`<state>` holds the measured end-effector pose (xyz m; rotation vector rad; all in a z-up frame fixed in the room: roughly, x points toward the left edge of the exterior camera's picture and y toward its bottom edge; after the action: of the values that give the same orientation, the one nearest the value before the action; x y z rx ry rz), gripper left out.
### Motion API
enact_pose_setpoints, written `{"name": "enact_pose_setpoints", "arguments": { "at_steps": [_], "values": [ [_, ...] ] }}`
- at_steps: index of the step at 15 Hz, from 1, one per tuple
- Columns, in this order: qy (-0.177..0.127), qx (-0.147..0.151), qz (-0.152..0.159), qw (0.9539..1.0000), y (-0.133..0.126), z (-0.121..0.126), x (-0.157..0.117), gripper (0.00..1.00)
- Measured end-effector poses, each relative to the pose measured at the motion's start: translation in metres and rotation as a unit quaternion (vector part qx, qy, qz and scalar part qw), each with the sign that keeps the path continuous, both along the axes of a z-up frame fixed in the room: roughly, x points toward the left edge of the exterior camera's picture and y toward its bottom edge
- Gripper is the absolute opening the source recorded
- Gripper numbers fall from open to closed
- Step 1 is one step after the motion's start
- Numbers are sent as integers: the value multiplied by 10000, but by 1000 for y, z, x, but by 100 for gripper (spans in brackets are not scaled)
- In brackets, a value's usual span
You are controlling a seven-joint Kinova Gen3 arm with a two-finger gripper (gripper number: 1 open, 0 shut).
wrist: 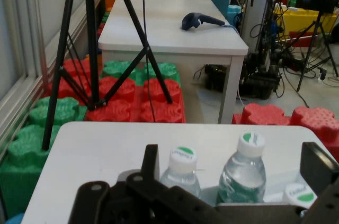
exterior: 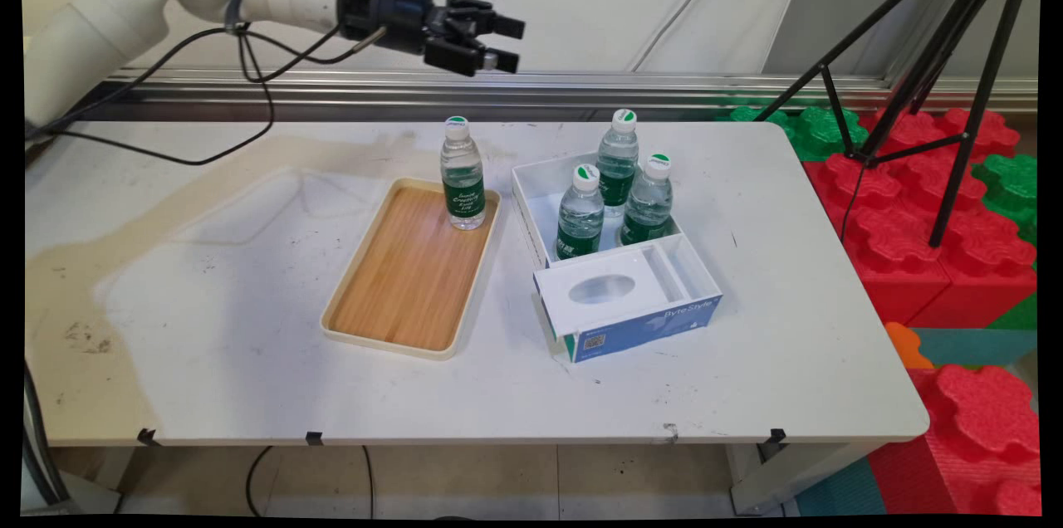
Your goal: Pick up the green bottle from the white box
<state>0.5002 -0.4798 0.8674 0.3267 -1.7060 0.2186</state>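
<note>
A white robot arm reaches in from the upper left, high above a white worktop [exterior: 249,362]. Its black gripper [exterior: 508,44] points to the right, level with the wall behind, and holds nothing. The jaws stand apart, with a clear gap between the two fingers; in the hand view they rise at the left and right of the bottom edge with bottles showing between them.

On the worktop, below the gripper and well apart from it, a wooden tray [exterior: 411,271] with a cream rim lies at a slant. One water bottle [exterior: 462,173] with a green label and a white cap stands upright in the tray's far right corner.

Just right of the tray sits a white open box [exterior: 531,188]. Three more water bottles [exterior: 619,179] of the same kind stand upright inside it, close together: one at the far side, two nearer. Against the near end of this box lies a white and blue tissue box [exterior: 635,308] with an oval opening on top.

Right of the worktop, red and green foam blocks [exterior: 905,237] cover the floor, and a black tripod [exterior: 955,96] stands on them. The hand view also shows a second white table [wrist: 175,28] further off, with a dark handheld device [wrist: 198,20] lying on it.
</note>
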Motion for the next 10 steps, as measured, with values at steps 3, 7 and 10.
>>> {"name": "enact_pose_setpoints", "arguments": {
  "at_steps": [3,7,10],
  "values": [
    [14,6,-56,10000,-12,3,-18,100],
    [-40,108,-96,9999,-28,1,-41,100],
    [-128,214,-105,9996,-44,-3,-57,100]
  ]
}}
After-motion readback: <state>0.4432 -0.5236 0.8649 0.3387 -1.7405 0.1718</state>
